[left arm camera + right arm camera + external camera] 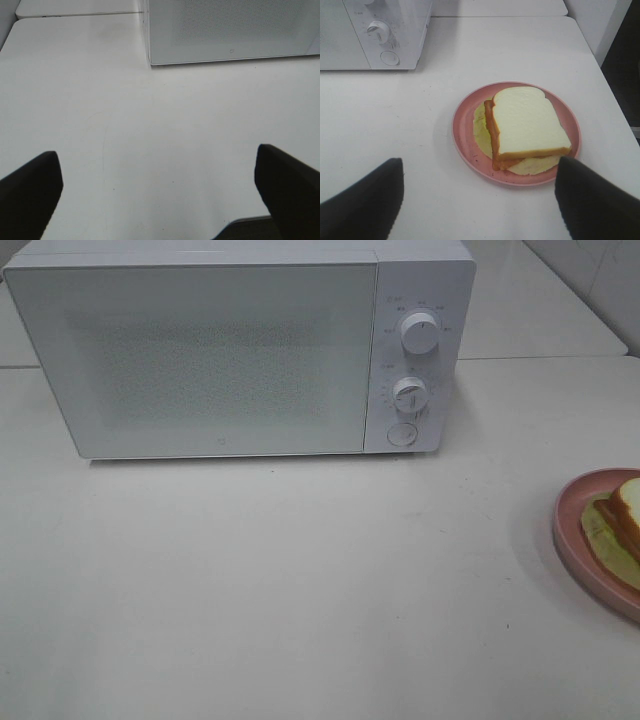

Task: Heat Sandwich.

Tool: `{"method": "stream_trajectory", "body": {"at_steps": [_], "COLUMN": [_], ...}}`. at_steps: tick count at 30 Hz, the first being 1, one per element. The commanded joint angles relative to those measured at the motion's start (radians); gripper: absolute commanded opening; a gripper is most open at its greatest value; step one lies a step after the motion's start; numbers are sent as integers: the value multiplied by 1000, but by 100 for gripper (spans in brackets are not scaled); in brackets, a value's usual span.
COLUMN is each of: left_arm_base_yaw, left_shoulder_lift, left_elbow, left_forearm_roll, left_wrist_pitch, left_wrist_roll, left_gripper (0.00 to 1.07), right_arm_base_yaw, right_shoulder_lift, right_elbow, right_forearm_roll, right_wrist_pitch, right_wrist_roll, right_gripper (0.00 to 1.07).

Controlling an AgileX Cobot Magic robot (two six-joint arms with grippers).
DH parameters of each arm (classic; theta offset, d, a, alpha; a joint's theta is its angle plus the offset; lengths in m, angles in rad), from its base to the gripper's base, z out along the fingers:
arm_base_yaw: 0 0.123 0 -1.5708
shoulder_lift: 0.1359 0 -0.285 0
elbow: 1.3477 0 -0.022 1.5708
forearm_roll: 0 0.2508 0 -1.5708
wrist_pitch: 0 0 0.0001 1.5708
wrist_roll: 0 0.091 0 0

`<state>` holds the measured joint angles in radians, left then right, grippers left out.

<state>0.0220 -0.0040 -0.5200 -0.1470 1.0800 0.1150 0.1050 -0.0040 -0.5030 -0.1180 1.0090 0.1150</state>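
The sandwich [527, 122], white bread over reddish and pale yellow-green filling, lies on a round pink plate [462, 130]. In the exterior high view the sandwich [628, 510] and plate [575, 530] are cut off by the right edge. My right gripper [479, 161] is open, short of the plate's near rim, with nothing between its dark fingers [365, 200]. My left gripper [156, 151] is also open and empty, hovering over bare table in front of the microwave's corner. Neither gripper shows in the exterior high view.
A white microwave [200, 360] stands at the back of the table with its door closed. Its panel carries two knobs [419, 330] [410, 393] and a round button [402, 433]. The microwave [370, 35] is left of the plate. The table edge [615, 115] runs near the plate.
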Motion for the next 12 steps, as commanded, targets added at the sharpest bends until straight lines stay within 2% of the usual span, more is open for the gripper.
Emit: {"method": "stream_trajectory", "body": {"at_steps": [1, 12], "left_arm_base_yaw": [1, 1], "left_shoulder_lift": [-24, -24], "left_elbow": [2, 2], "left_forearm_roll": [-1, -1], "left_wrist_pitch": [-2, -2], "left_wrist_roll": [-6, -6], "left_gripper": [98, 98], "right_arm_base_yaw": [-8, -8], "right_shoulder_lift": [-22, -22], "right_elbow": [3, 3], "right_forearm_roll": [-2, -2], "right_wrist_pitch": [-13, -13], "right_wrist_roll": [9, 9], "right_gripper": [76, 76]}}
